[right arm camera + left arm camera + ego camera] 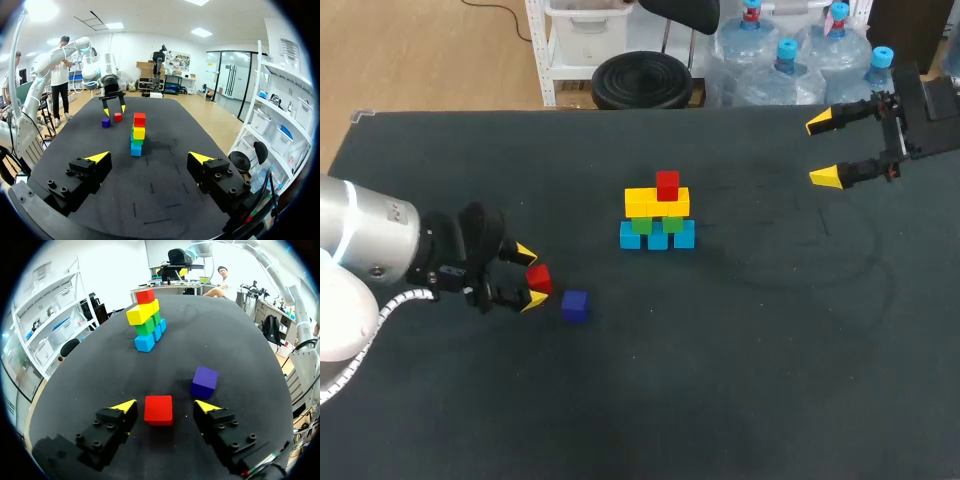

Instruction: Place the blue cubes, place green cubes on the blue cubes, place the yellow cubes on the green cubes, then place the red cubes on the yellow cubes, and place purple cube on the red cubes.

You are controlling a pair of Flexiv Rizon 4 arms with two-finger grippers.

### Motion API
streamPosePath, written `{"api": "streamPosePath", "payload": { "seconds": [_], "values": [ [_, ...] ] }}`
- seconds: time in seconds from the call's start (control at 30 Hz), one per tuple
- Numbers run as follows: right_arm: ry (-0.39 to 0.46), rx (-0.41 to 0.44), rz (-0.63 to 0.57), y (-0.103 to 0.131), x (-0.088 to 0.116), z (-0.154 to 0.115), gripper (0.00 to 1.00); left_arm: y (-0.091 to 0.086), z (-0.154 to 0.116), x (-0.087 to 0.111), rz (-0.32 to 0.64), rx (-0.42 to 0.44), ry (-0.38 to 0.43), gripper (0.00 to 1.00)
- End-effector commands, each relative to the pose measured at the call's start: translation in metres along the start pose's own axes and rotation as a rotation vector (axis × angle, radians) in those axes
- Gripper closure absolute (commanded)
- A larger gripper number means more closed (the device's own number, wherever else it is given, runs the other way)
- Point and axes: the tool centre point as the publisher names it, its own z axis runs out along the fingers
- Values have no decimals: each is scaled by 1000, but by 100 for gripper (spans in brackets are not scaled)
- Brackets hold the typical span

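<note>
Broadest of all, a dark table [770, 350], read here as a clock dial in the head view. Near its centre, a stepped stack [657, 215]: blue cubes [657, 236] as the base row, green cubes [641, 225] on those, yellow cubes [655, 202] across the greens, and a top red cube [667, 185] on the yellows, with bare yellow beside it toward 9 o'clock. Out at about 2 o'clock from the stack, well apart from every cube, the right gripper [823, 150], fingers spread wide and holding nothing. At about 8 o'clock from the stack, the left gripper [529, 277], fingers likewise apart, straddling a loose red cube [539, 278] flat on the table; a gap on each side in the left wrist view, so no grip yet. Just at 4 o'clock of that cube, near but not touching, the purple cube [574, 305], last in the order. Probably light, stiff and smooth-faced, to judge by looks: no give under the pads and little to fear from a firm squeeze, but some risk of twisting or slipping if pinched on an edge or corner. Best taken on two opposite side faces, midway up, fingers square to them, underside left free for setting down flat on the yellows. Worth a gentle release, too: a narrow stack, likely easy to nudge.
</note>
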Motion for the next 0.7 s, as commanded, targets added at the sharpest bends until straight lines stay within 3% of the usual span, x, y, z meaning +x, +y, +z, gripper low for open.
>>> {"api": "streamPosePath", "payload": {
  "seconds": [0.03,0.13,0.27,0.33,0.7],
  "values": [
    [-2,0,-1,-1,0,1,0,0,4,-1,-1,-2,6,53],
    [-2,0,-1,-1,0,1,0,-1,5,-1,0,-3,3,62],
    [-2,0,-1,-1,0,1,0,-1,6,-3,0,-3,3,82],
    [-2,0,-1,-1,0,1,0,-2,6,-4,-1,-4,3,100],
    [-2,0,-1,-1,0,1,0,1,-11,-27,21,9,2,100]
  ]
}}
